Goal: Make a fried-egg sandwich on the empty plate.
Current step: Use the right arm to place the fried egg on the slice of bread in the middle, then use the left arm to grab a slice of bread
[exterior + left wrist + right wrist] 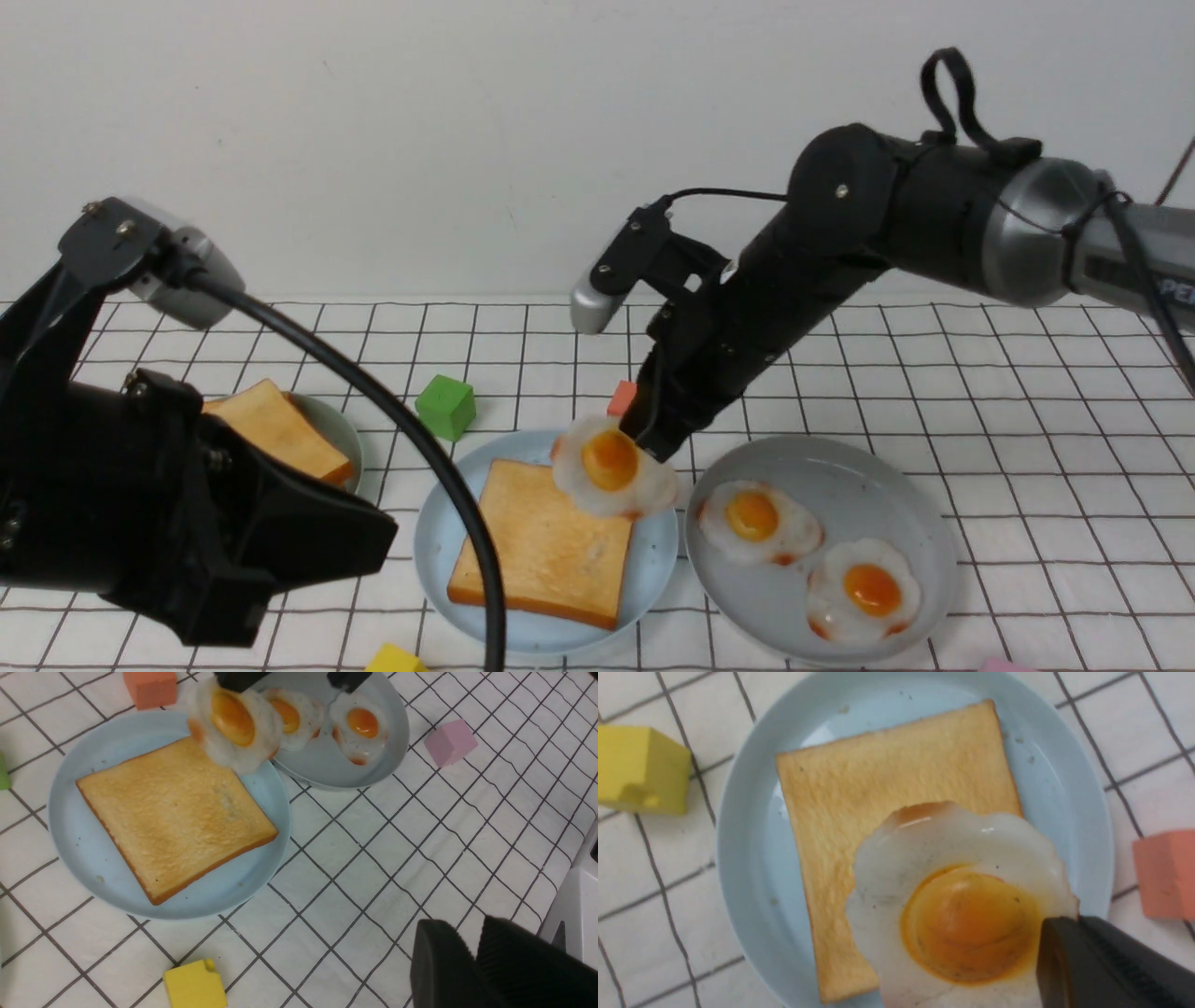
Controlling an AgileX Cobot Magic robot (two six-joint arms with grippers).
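Note:
The light blue plate (439, 551) sits at the front centre with one golden-brown toast slice (546, 546) lying flat on it. My right gripper (653, 446) is shut on the rim of a fried egg (611, 467). It holds the egg tilted in the air over the toast's far right corner and the plate's edge. In the right wrist view the egg (952, 905) covers part of the toast (878, 788). My left gripper (462, 924) hovers over the cloth beside the plate, its fingers a narrow gap apart with nothing between them.
A grey plate (840, 467) on the right carries two more fried eggs (756, 523) (864, 588). A pale green plate (341, 434) on the left holds toast (280, 429). Green (446, 406), orange (621, 397), yellow (397, 658) and pink (450, 742) blocks lie around.

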